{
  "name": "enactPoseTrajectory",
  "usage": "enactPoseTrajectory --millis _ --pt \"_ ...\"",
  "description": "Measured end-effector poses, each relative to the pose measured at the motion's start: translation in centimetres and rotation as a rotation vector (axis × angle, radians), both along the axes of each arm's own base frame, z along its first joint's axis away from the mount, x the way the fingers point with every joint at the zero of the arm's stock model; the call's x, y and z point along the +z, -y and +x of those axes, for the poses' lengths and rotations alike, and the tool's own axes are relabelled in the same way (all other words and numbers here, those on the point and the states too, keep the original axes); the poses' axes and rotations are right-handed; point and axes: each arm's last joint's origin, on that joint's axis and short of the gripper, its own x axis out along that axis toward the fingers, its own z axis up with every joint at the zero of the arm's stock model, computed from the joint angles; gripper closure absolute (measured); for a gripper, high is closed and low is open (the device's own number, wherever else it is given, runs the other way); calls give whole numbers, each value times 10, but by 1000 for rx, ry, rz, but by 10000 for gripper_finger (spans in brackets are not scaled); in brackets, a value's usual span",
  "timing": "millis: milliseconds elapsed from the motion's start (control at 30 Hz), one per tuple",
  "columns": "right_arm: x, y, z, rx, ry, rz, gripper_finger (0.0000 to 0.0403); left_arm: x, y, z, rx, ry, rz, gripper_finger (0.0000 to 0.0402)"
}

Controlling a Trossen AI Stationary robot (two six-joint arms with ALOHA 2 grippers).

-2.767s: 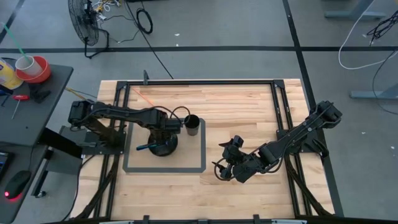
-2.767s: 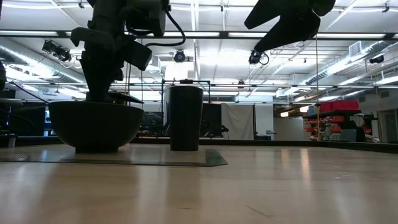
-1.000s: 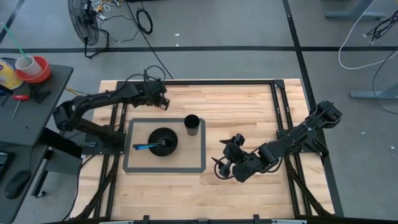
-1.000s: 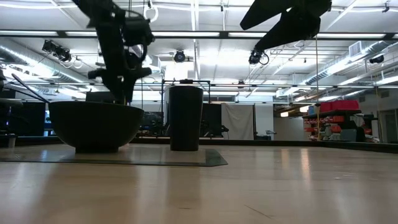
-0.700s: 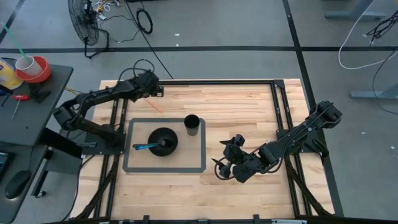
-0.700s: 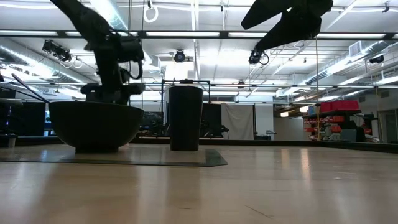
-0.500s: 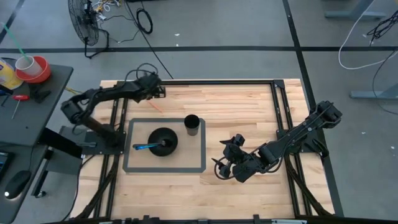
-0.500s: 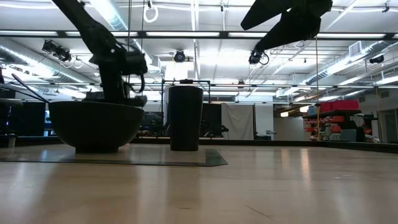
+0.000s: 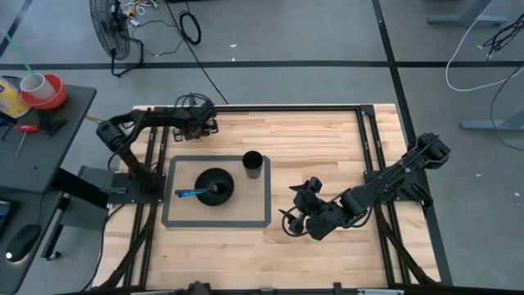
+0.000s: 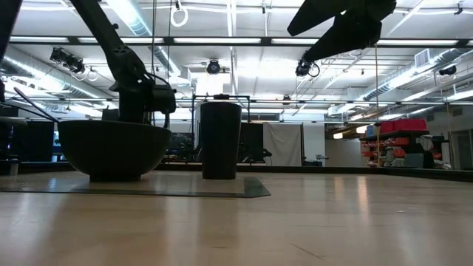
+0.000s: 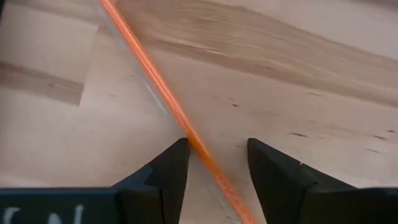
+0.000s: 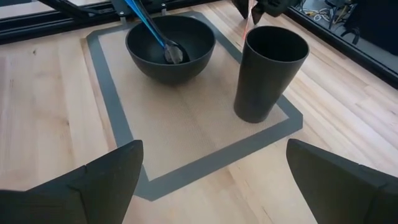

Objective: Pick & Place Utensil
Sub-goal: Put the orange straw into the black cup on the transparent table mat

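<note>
A thin orange stick (image 11: 149,68) lies flat on the wood near the table's far left corner. My left gripper (image 11: 217,155) is open and low over it, one finger on each side, the stick slanting between them; it also shows in the high view (image 9: 205,124) and the low view (image 10: 140,103). A blue-handled utensil (image 9: 190,193) rests in a black bowl (image 9: 215,185) on the grey-edged mat, handle on the rim. A black cup (image 9: 253,165) stands beside the bowl. My right gripper (image 9: 293,217) is open and empty, right of the mat. My left gripper comes at the orange stick from above with open fingers. The stick passes close by the tip of one finger (image 11: 177,155). I cannot tell whether that finger touches it. The stick lies flat on the table.
The grey-edged mat (image 9: 218,223) holds the bowl (image 12: 171,46) and the cup (image 12: 270,71). A black frame rail (image 9: 262,106) runs along the table's far edge, close behind my left gripper. Bare wood lies between the mat and my right arm.
My left gripper has gone a long way toward the table's far edge and then down behind the bowl, over the orange stick. The arm's elbow has swung toward the table's far edge. The bowl, blue utensil and cup have kept still.
</note>
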Motion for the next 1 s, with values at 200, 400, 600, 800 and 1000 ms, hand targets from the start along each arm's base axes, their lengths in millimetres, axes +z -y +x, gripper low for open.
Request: enactPoseTrajectory --millis 200,400,600,800,1000 --pt "0 -1 -1 -2 5 2 3 -5 0 1 43 7 -30 278" --pt "0 -6 -3 6 10 -8 3 -2 4 -3 33 -25 -46 352" --pt "0 -8 -5 25 2 3 3 4 11 -8 14 -33 -100 396" --pt "0 -8 -5 14 10 16 3 25 16 -13 4 -8 -70 385" --pt "0 -15 -9 31 16 -25 3 54 32 -14 -137 11 -9 391"
